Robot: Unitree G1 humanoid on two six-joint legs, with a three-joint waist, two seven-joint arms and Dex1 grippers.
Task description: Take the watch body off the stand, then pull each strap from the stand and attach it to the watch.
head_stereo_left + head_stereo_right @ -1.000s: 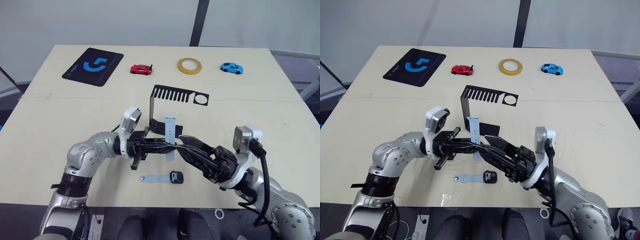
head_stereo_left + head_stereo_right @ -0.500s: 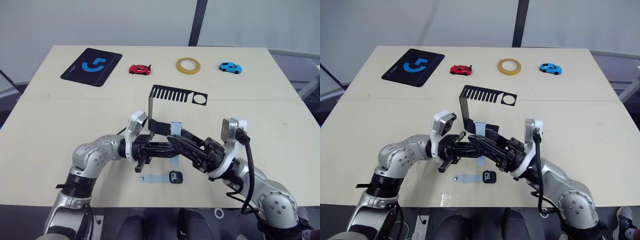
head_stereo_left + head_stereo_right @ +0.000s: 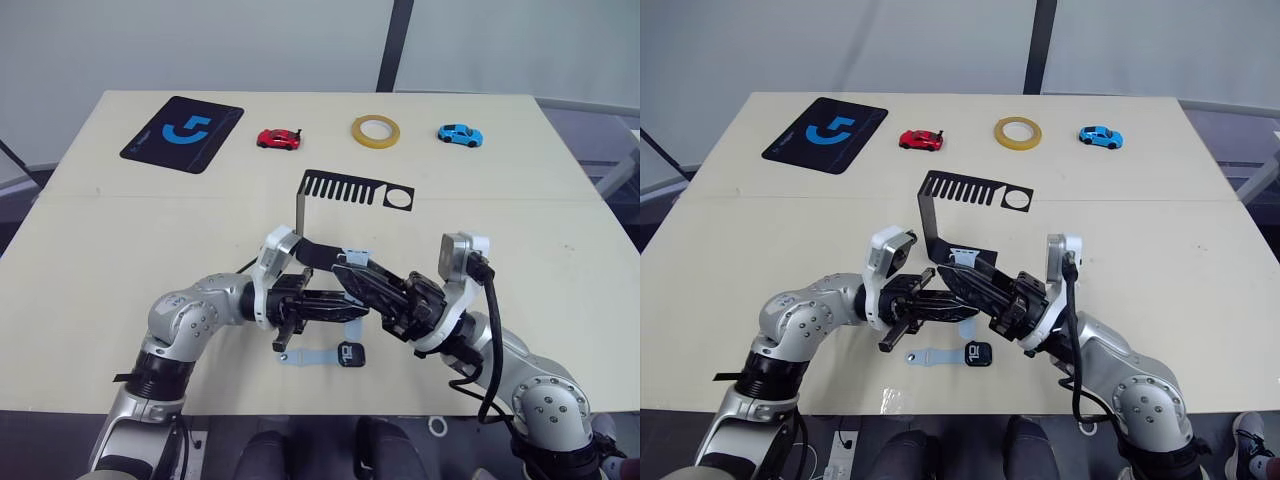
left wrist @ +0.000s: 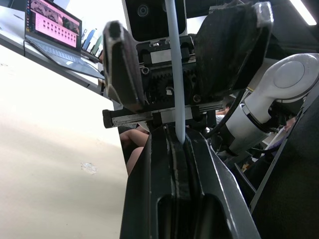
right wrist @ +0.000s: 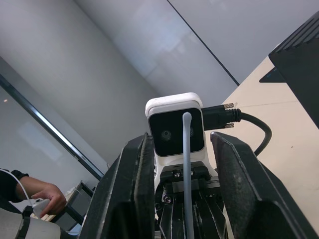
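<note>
The watch body [image 3: 351, 353] lies face up near the table's front edge, with one pale strap [image 3: 306, 358] joined to its left side. A second strap [image 4: 173, 59] stands upright, pinched around its middle by my left gripper [image 4: 177, 143], which is shut on it. My right gripper [image 5: 182, 139] faces the left one, open, with a finger [image 5: 130, 184] on each side of that strap. Both grippers meet just in front of the black stand [image 3: 346, 188], over its flat foot [image 3: 318, 250].
Along the table's far side lie a black mouse pad [image 3: 184, 132], a red toy car [image 3: 279, 138], a yellow tape roll [image 3: 375, 129] and a blue toy car [image 3: 461, 134]. A person's hand [image 5: 46, 194] shows in the right wrist view's background.
My right gripper has moved left toward the left gripper and now straddles the upright strap. The left gripper, still holding the strap, has shifted slightly right and nearer.
</note>
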